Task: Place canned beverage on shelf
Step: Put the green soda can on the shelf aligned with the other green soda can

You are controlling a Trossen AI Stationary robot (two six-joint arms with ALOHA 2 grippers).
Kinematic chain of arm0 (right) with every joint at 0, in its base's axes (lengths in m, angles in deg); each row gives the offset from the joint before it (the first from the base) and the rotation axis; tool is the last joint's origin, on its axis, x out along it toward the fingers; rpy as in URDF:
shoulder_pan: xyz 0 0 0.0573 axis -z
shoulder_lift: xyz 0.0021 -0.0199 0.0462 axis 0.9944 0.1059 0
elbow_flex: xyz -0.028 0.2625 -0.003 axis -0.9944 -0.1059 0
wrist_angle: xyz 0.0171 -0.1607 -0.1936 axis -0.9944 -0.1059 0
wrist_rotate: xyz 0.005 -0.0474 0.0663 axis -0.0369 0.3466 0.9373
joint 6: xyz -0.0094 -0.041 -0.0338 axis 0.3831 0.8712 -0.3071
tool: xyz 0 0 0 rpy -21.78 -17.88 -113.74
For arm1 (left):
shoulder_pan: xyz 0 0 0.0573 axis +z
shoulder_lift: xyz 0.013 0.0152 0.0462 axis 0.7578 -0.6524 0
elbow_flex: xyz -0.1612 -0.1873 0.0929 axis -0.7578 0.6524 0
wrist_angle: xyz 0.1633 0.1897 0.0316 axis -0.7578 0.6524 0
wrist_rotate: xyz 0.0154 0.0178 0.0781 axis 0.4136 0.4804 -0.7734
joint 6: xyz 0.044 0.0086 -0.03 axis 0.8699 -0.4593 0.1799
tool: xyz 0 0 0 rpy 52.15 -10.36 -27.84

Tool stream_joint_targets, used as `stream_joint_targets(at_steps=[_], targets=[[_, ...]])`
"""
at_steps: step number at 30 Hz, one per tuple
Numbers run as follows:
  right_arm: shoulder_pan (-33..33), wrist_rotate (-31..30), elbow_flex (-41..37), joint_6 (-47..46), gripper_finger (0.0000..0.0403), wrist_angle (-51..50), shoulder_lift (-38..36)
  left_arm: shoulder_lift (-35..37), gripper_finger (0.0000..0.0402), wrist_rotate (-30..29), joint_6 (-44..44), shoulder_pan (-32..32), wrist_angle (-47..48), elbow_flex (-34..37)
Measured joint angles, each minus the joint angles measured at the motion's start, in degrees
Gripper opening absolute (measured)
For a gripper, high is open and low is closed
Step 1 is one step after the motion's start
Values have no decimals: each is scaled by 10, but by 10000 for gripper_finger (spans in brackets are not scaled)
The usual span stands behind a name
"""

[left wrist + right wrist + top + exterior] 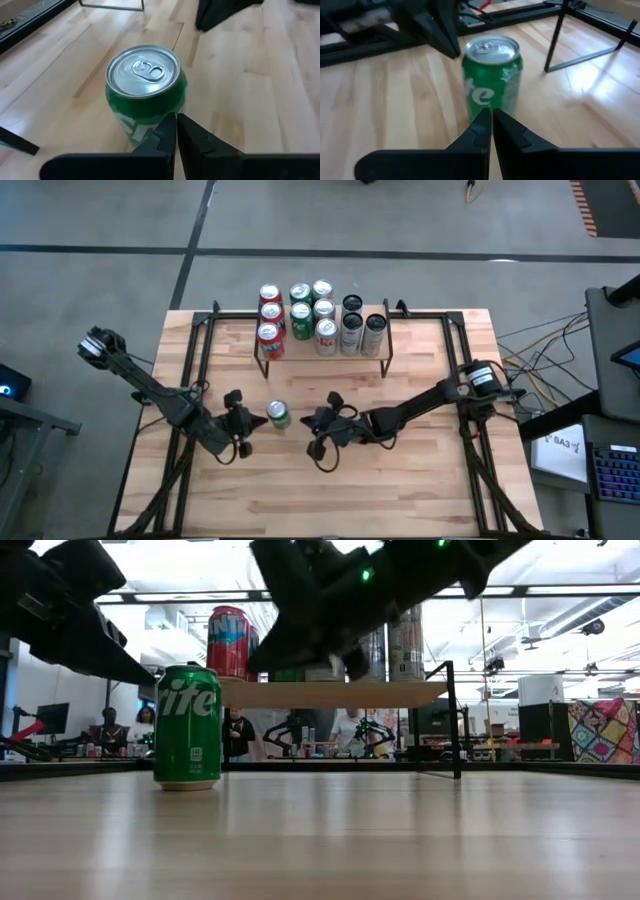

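Green can (279, 415): upright on counter (420, 480), between both arms, short of shelf (320, 352). Left gripper (243, 423), right gripper (318, 427): jaws closed, empty. Risk: closed jaws nudge, topple can; crowded shelf, little free space.

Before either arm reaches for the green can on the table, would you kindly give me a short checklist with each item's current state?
1. Green aluminium soda can upright on the light wooden tabletop, tab up: ok.
2. Can free of both grippers, standing between them: ok.
3. Left gripper ready to grasp: not ok, fingers shut, pointing at the can.
4. Right gripper ready to grasp: not ok, fingers shut.
5. Free spot on the small raised light-wood shelf with black metal legs: cannot tell; red, green and silver cans fill most of it.
6. Path from can to shelf front clear: ok.
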Motion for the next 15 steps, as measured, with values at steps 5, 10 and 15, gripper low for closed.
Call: stream_joint_targets(at_steps=[5, 10, 15], targets=[[-3, 32, 0, -7, 9, -12, -20, -5, 0, 0, -4, 0, 6, -6], [-2, 43, 12, 8, 11, -15, -20, -5, 0, -1, -2, 0, 26, -10], [-2, 49, 35, 35, 42, -38, -20, -1, 0, -7, 24, 0, 29, -32]])
